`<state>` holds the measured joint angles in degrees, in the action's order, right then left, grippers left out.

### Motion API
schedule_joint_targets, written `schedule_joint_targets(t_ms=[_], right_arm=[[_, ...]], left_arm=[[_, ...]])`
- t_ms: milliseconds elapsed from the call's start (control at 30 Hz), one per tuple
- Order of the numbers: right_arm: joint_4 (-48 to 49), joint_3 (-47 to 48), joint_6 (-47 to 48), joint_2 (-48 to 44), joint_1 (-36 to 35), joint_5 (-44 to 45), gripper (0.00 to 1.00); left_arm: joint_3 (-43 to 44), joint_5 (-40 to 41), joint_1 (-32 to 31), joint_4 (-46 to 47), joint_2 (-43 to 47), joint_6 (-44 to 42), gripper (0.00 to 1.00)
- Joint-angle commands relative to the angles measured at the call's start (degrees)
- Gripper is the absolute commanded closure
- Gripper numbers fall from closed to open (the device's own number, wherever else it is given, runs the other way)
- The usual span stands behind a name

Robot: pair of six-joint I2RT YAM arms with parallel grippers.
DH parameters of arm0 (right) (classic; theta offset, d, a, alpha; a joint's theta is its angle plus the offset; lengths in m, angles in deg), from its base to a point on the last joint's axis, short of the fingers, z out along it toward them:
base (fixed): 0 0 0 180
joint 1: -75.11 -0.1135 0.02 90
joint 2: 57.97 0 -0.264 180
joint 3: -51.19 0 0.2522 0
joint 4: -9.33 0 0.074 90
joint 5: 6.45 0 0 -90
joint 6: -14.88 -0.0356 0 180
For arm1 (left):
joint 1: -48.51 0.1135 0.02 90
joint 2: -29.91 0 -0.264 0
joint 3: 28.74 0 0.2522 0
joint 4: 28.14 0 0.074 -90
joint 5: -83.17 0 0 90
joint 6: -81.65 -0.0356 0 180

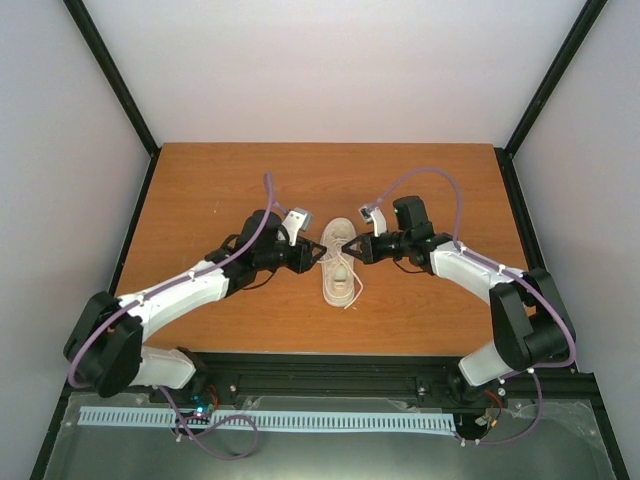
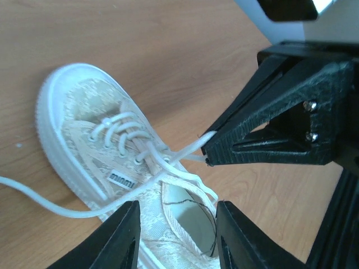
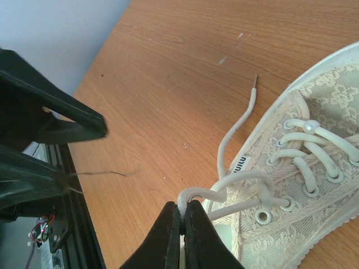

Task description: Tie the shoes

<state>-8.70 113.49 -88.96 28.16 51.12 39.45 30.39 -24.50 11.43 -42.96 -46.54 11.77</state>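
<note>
A cream lace-patterned sneaker [image 1: 340, 262] lies on the wooden table between the two arms, its toe pointing away from the bases. My right gripper [image 3: 184, 212] is shut on a bend of the white lace [image 3: 205, 193] beside the shoe's top eyelets [image 3: 262, 216]. In the left wrist view its black fingertip [image 2: 224, 147] pinches that lace over the shoe's tongue. My left gripper [image 2: 176, 238] stands open just above the shoe's opening [image 2: 193, 221], gripping nothing. One loose lace end [image 2: 50, 206] trails across the table on the left.
The brown table [image 1: 200, 190] is walled by white panels and black corner posts [image 1: 112, 75]. A black rail [image 1: 330, 362] runs along the near edge by the arm bases. In the top view both grippers meet over the shoe at mid-table.
</note>
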Motion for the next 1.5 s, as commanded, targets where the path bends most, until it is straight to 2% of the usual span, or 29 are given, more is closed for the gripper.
schedule_joint_targets(t_ms=[0,200,500,567,700,900,1000,1167,1467], right_arm=[[-0.1,1.2,2.3,-1.0,-0.5,-3.1,0.97],[0.6,1.7,2.2,0.7,-0.6,-4.4,0.97],[1.2,1.7,2.0,1.2,-0.6,-5.9,0.97],[1.3,1.7,1.9,1.3,-0.6,-6.1,0.97],[1.4,1.9,1.7,1.8,-0.6,-6.5,0.97],[2.3,1.9,1.2,1.8,-0.6,-7.6,0.97],[2.3,2.0,1.1,1.6,-0.5,-8.0,0.97],[2.4,2.3,0.9,1.7,-0.5,-9.8,0.97],[2.4,3.3,-0.5,2.4,0.5,-13.0,0.97]], left_arm=[[2.0,-10.4,1.0,5.6,-4.1,-2.7,0.61],[5.8,-14.1,1.0,6.0,-10.1,-5.8,0.68],[8.2,-13.6,1.1,5.2,-14.7,-8.7,0.69],[8.3,-13.7,1.1,5.5,-15.1,-9.0,0.73],[8.3,-13.6,1.0,6.4,-15.7,-9.6,0.75],[8.3,-13.2,1.2,6.6,-16.9,-10.8,0.84],[6.9,-9.3,1.3,6.7,-15.4,-11.3,0.8],[3.7,-7.7,2.3,8.8,-12.9,-12.6,0.71],[0.5,-8.0,2.4,13.9,-13.0,-17.3,0.71]])
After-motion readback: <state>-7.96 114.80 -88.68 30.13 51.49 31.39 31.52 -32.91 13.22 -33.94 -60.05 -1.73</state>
